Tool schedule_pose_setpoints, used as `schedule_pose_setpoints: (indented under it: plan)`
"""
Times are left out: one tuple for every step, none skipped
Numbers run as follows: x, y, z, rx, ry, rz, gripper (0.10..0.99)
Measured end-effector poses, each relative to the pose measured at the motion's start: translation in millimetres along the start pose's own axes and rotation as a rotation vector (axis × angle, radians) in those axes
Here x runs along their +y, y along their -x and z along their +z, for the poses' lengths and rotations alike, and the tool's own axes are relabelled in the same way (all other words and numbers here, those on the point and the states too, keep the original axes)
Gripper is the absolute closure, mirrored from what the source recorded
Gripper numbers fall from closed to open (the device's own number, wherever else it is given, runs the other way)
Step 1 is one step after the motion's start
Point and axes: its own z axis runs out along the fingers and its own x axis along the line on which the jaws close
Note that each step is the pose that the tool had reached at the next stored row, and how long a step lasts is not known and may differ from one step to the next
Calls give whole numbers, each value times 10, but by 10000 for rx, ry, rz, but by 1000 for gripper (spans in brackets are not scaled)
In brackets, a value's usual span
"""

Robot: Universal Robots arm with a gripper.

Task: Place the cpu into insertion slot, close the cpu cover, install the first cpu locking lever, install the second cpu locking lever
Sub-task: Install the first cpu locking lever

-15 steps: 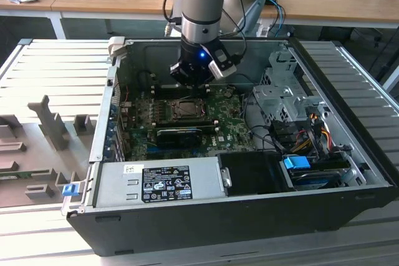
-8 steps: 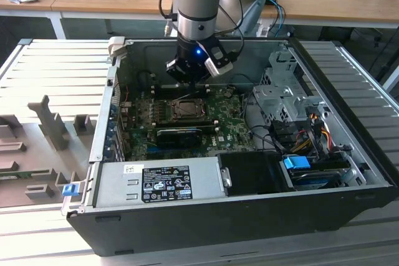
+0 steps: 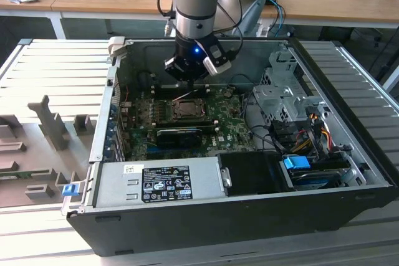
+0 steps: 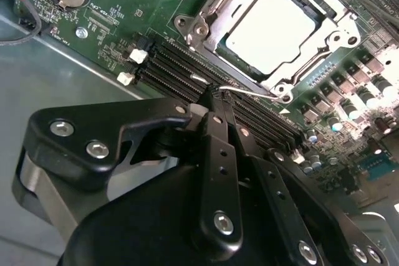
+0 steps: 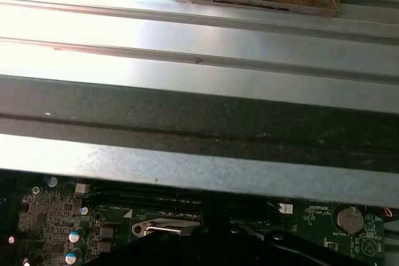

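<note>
Second wrist view had the tool (image 4: pixel 215 101) with its two black fingers pressed together, tips at the thin wire locking lever (image 4: pixel 246 90) running along the socket's edge; whether the tips actually pinched the wire, I could not tell. Fingers closed like that likely served to push or hook the lever, not to carry anything. Just past the tips, the cpu (image 4: pixel 269 29) lay flat in the insertion slot (image 4: pixel 223 66), pale face up. The cpu cover (image 4: pixel 324 32) sat down over it, framing the chip, so seating looked done. Exterior view showed the tool (image 3: pixel 187 84) low inside the open computer case (image 3: pixel 249 228), over the memory slots beside the socket on the green motherboard (image 3: pixel 234 130).
</note>
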Motion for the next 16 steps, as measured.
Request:
schedule_pose_setpoints:
  plan:
    - [-1, 0, 5, -1, 0, -1, 980]
    - [-3, 4, 17, -1, -1, -4, 980]
    - [-4, 7, 23, -1, 0, -4, 980]
    - [-6, 12, 31, -2, -1, -2, 980]
    - [-8, 25, 39, -1, -1, -2, 980]
    - [-10, 37, 45, -1, 0, -2, 980]
    - [-13, 50, 53, -1, 0, -2, 980]
    - [-16, 58, 67, -2, -1, -2, 980]
    - [-19, 59, 84, -3, -1, 0, 980]
    - [-21, 60, 96, -3, -1, -2, 980]
    - [-24, 61, 111, -3, -1, -2, 980]
    - [-26, 63, 122, -4, 0, -2, 980]
    - [-27, 64, 128, -4, -1, -2, 980]
    - [-28, 64, 132, -2, -3, 0, 980]
    - [-28, 64, 134, -3, -2, 0, 980]
    - [-29, 65, 137, -3, -1, -2, 980]
